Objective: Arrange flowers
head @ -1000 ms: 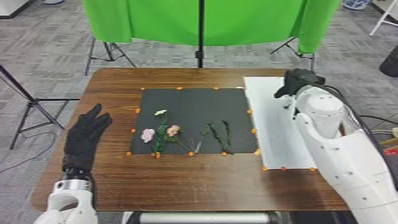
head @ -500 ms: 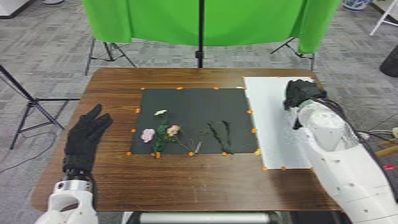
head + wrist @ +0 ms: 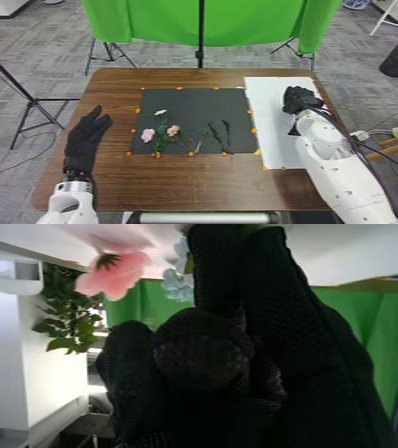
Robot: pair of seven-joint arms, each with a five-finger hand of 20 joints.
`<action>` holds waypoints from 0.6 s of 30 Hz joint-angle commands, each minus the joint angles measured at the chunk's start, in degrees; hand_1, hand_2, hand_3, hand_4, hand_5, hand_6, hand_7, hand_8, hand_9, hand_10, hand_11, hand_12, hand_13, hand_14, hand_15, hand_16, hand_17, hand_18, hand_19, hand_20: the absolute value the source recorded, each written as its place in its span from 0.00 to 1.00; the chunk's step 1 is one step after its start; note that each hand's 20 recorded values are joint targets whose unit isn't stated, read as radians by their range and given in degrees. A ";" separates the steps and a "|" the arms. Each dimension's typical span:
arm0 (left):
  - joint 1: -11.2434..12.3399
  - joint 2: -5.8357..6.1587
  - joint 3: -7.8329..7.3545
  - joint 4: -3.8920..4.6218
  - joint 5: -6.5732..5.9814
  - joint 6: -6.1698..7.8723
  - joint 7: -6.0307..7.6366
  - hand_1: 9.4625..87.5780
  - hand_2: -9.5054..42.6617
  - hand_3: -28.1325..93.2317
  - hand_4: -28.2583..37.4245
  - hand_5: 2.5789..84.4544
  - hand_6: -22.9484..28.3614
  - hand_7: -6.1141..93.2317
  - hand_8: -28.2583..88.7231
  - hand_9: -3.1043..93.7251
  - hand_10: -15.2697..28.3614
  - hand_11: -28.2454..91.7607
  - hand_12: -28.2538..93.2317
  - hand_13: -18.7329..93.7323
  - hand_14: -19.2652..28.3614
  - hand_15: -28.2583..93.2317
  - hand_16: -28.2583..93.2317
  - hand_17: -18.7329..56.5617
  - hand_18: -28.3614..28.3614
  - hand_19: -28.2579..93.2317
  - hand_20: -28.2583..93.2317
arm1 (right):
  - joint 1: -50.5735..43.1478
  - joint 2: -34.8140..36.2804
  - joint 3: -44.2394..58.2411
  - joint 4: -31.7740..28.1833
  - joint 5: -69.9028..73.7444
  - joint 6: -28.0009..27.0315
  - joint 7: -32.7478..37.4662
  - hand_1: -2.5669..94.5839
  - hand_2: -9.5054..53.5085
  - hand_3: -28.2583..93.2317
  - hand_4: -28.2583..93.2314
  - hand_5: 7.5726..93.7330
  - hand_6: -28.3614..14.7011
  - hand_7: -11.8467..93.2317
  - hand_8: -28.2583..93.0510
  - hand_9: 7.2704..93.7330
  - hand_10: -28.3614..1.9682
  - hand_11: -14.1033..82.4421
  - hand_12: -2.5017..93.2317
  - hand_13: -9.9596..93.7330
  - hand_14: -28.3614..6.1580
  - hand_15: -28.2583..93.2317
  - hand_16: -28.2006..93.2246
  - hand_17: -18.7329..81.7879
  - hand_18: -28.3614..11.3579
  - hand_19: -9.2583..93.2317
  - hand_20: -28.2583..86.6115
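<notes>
On the black mat (image 3: 191,102) lie a pink flower (image 3: 147,135), a peach flower (image 3: 173,130), a small white flower (image 3: 160,112) and green stems (image 3: 227,134). The right hand (image 3: 300,99) is over the white sheet (image 3: 266,100), to the right of the mat. In the right wrist view, a pink flower (image 3: 115,275) and a pale blue flower (image 3: 177,285) show beside the right hand (image 3: 202,351); whether it holds either cannot be told. The left hand (image 3: 83,139) is left of the mat, its fingers straight, nothing in it.
Orange markers (image 3: 179,88) line the mat's edges. The brown table (image 3: 204,185) extends in front of the mat. Behind the table hang a green cloth (image 3: 151,22) and a black stand pole (image 3: 200,37). Green leaves (image 3: 64,311) appear in the right wrist view.
The right hand has come back toward the robot along the white sheet, with its forearm drawn back too. The left hand and the flowers on the mat have kept their places.
</notes>
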 commanded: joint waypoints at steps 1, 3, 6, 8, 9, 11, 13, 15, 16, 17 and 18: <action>1.03 -0.41 -0.13 -0.26 0.11 0.57 -0.37 0.14 0.26 0.77 0.01 0.47 0.53 0.12 0.19 0.47 0.66 0.35 0.31 0.48 0.73 0.31 0.24 0.34 0.69 0.25 0.39 | 3.18 5.13 -3.63 -9.29 9.81 4.89 1.48 0.71 0.00 0.64 0.10 0.85 0.68 0.30 0.30 1.00 0.70 0.24 0.39 1.00 0.84 0.70 0.50 0.84 0.48 1.00 0.70; 1.03 -0.40 -0.07 -0.30 0.14 0.55 -0.40 0.14 0.27 0.76 0.01 0.47 0.53 0.12 0.19 0.47 0.66 0.35 0.31 0.48 0.73 0.31 0.24 0.34 0.69 0.25 0.39 | 4.26 5.67 -5.14 -12.12 13.62 5.47 1.85 0.71 0.00 0.64 0.10 0.85 0.68 0.30 0.30 1.00 0.70 0.24 0.39 1.00 0.84 0.70 0.50 0.84 0.48 1.00 0.70; 1.05 -0.39 -0.05 -0.32 0.03 0.50 -0.32 0.14 0.27 0.76 0.01 0.47 0.53 0.12 0.19 0.47 0.66 0.35 0.31 0.48 0.74 0.31 0.24 0.34 0.69 0.25 0.39 | 5.84 5.73 -8.40 -15.50 18.75 4.42 1.98 0.71 0.00 0.65 0.10 0.86 0.67 0.30 0.30 1.00 0.70 0.24 0.39 1.00 0.84 0.71 0.50 0.85 0.48 1.00 0.71; 1.08 -0.41 -0.08 -0.35 -0.03 0.50 -0.21 0.14 0.27 0.76 0.01 0.47 0.54 0.12 0.19 0.47 0.66 0.35 0.31 0.48 0.74 0.31 0.24 0.34 0.69 0.25 0.39 | 6.87 5.59 -11.28 -17.33 22.66 2.99 2.15 0.71 0.00 0.65 0.10 0.86 0.67 0.30 0.30 1.00 0.69 0.25 0.40 1.00 0.84 0.71 0.50 0.85 0.48 1.00 0.71; 1.15 -0.44 -0.13 -0.35 -0.06 0.48 -0.16 0.14 0.27 0.76 0.01 0.47 0.54 0.12 0.19 0.47 0.66 0.35 0.31 0.48 0.74 0.31 0.24 0.34 0.69 0.25 0.39 | 7.54 5.27 -12.83 -17.86 24.25 2.27 1.94 0.71 0.00 0.65 0.11 0.86 0.67 0.30 0.31 1.00 0.69 0.25 0.40 1.00 0.84 0.71 0.50 0.85 0.49 1.00 0.71; 1.03 -0.34 -0.09 -0.29 -0.01 0.41 -0.35 0.15 0.27 0.76 0.01 0.47 0.54 0.12 0.19 0.46 0.66 0.35 0.31 0.48 0.74 0.31 0.24 0.34 0.69 0.25 0.38 | 8.77 4.29 -15.85 -18.50 27.09 0.62 1.57 0.71 0.00 0.65 0.11 0.86 0.67 0.30 0.31 1.00 0.69 0.25 0.40 1.00 0.84 0.71 0.50 0.85 0.48 1.00 0.71; 0.86 -0.41 0.02 -0.20 0.09 0.45 -0.43 0.14 0.27 0.76 0.01 0.47 0.54 0.12 0.19 0.46 0.66 0.35 0.31 0.48 0.74 0.31 0.24 0.35 0.69 0.25 0.38 | 9.97 2.99 -18.61 -18.60 28.36 -1.89 1.06 0.71 0.00 0.65 0.11 0.86 0.67 0.30 0.31 1.00 0.69 0.25 0.40 1.00 0.84 0.71 0.50 0.85 0.49 1.00 0.71; 0.76 -0.40 0.13 -0.18 0.11 0.36 -0.52 0.15 0.27 0.76 0.01 0.47 0.54 0.12 0.20 0.46 0.66 0.35 0.31 0.48 0.74 0.31 0.24 0.35 0.69 0.25 0.38 | 10.93 1.80 -21.13 -18.12 28.17 -3.96 0.30 0.71 0.00 0.65 0.11 0.86 0.67 0.29 0.31 1.00 0.68 0.25 0.40 1.00 0.84 0.71 0.50 0.85 0.49 1.00 0.71; 0.68 -0.38 0.21 -0.17 0.17 0.25 -0.57 0.15 0.27 0.76 0.01 0.47 0.54 0.12 0.20 0.47 0.66 0.35 0.31 0.48 0.74 0.31 0.24 0.34 0.69 0.25 0.38 | 11.11 1.42 -22.14 -18.17 28.04 -5.02 0.26 0.71 0.00 0.65 0.11 0.86 0.67 0.29 0.31 1.00 0.68 0.25 0.40 1.00 0.84 0.71 0.50 0.85 0.49 1.00 0.71; 0.60 -0.32 0.27 -0.13 0.22 0.19 -0.59 0.14 0.27 0.76 0.01 0.47 0.54 0.12 0.20 0.47 0.66 0.35 0.31 0.48 0.74 0.31 0.24 0.34 0.68 0.25 0.38 | 11.19 1.14 -23.15 -18.10 28.23 -5.28 0.23 0.71 0.00 0.65 0.11 0.86 0.67 0.29 0.31 1.00 0.68 0.25 0.40 1.00 0.84 0.71 0.50 0.85 0.49 1.00 0.71; 0.45 -0.28 0.34 -0.03 0.22 0.07 -0.64 0.14 0.27 0.76 0.01 0.47 0.54 0.12 0.20 0.47 0.66 0.35 0.31 0.48 0.74 0.31 0.24 0.34 0.68 0.25 0.38 | 11.16 0.85 -23.92 -18.11 28.61 -5.78 0.35 0.71 0.00 0.65 0.11 0.86 0.67 0.29 0.31 1.00 0.68 0.25 0.40 1.00 0.84 0.71 0.50 0.85 0.49 1.00 0.70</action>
